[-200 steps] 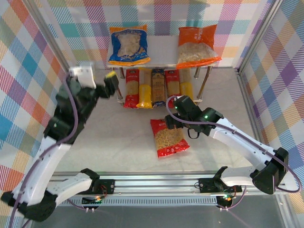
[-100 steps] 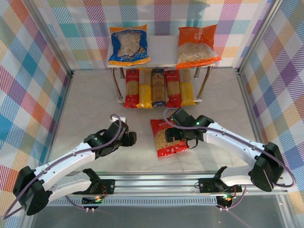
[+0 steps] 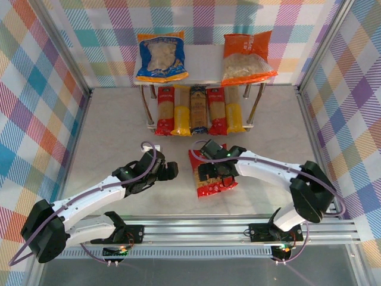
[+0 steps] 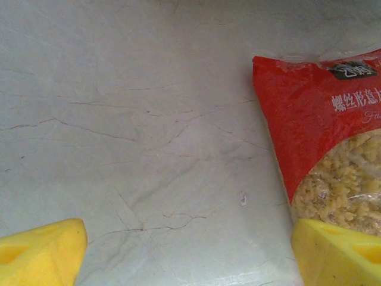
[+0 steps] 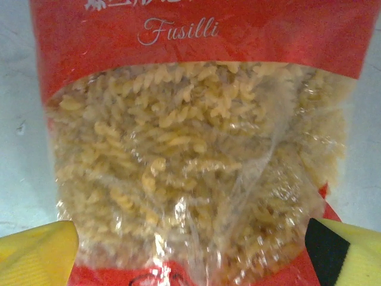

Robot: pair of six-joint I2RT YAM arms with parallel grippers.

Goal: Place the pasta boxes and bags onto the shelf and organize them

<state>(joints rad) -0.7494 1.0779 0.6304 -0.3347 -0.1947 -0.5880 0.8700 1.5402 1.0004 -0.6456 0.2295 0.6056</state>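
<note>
The red bag [image 3: 213, 179] of fusilli lies flat on the table in front of the shelf [image 3: 205, 67]. My right gripper [image 3: 212, 170] hovers right over it, open, its yellow fingertips [image 5: 37, 255] spread about as wide as the red bag [image 5: 190, 155]. My left gripper [image 3: 170, 172] is low beside the bag's left edge and open, with bare table between its fingertips [image 4: 41, 255]; the red bag [image 4: 321, 137] lies at its right finger. The blue bag [image 3: 161, 56] and orange bag [image 3: 246, 58] lie on the top board. Several pasta boxes [image 3: 198, 110] lie side by side on the lower board.
Checkered cloth walls with metal frame posts [image 3: 65, 53] close in the table on the left, back and right. A metal rail [image 3: 196, 229] runs along the near edge at the arm bases. Bare table [image 3: 113, 131] lies left of the shelf.
The left arm came down from high on the left to the table beside the red bag. The right gripper slid left over the bag. Both sets of jaws opened a little wider.
</note>
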